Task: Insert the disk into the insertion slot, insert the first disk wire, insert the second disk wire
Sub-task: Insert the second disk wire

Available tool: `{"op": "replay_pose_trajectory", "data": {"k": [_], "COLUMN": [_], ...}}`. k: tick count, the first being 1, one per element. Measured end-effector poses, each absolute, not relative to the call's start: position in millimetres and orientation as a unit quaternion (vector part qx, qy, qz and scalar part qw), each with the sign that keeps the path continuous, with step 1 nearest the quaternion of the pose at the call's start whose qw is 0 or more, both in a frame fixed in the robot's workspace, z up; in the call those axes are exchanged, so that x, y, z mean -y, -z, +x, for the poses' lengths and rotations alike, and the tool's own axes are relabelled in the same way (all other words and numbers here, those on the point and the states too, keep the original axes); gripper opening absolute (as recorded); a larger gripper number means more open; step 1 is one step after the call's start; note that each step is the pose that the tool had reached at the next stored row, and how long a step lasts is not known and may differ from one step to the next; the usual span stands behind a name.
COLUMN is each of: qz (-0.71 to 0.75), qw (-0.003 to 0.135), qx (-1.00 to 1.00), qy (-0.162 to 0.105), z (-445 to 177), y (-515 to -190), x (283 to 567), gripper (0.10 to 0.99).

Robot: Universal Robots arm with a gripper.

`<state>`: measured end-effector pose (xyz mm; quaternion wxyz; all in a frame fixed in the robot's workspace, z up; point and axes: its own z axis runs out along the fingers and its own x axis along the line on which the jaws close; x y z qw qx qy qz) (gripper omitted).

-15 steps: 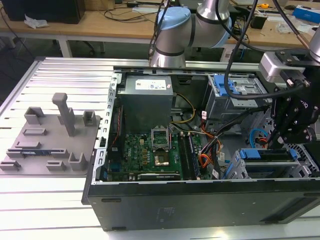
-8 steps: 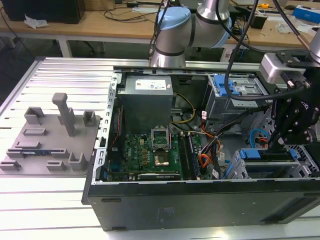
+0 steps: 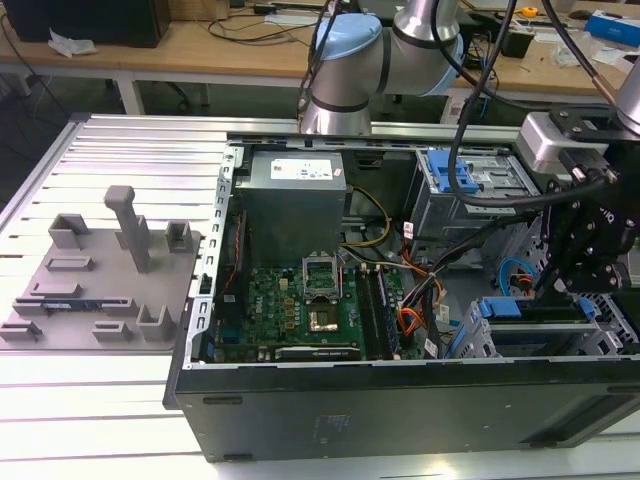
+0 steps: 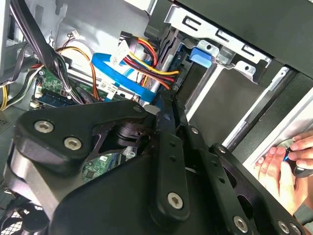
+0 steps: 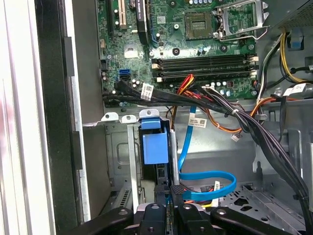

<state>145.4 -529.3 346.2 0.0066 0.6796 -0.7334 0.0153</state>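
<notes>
one gripper [image 5: 168, 215] low beside insertion slot [image 5: 124, 161], jaws narrow, pinching black wire plug [image 5: 176, 188] on blue cable [image 5: 210, 183]; disk [image 5: 155, 147], blue carrier showing, already seated in slot.

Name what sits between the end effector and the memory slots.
In the first wrist view: the disk's blue carrier, a blue cable, a black cable bundle.

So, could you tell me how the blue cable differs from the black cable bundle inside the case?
The blue cable is one flat ribbon; the black bundle is many round wires. The blue cable hangs down and loops beside the drive cage; the black bundle runs across below the motherboard. Both carry white tags.
</notes>
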Motion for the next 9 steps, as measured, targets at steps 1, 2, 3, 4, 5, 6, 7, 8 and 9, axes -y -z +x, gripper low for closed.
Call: {"op": "replay_pose_trajectory", "data": {"k": [1,2,3,4,5,6,7,8,9], "qz": [0.68,0.68,0.68,0.681,0.681,0.682,0.682,0.683,0.683], "qw": [0.007,0.007,0.007,0.007,0.007,0.006,0.007,0.006,0.006], "qx": [0.733,0.733,0.733,0.732,0.732,0.731,0.731,0.73,0.73], "qy": [-0.015,-0.015,-0.015,-0.015,-0.015,-0.015,-0.015,-0.015,-0.015], "z": [145.6,145.8,145.9,145.9,145.9,145.9,146.0,145.9,146.0], "y": [-345.9,-345.6,-345.3,-345.1,-344.7,-344.1,-343.7,-343.1,-342.3], "x": [529.3,529.3,529.3,529.3,529.2,529.3,529.3,529.2,529.3], "gripper": [0.161,0.161,0.161,0.161,0.161,0.161,0.161,0.161,0.161]}}
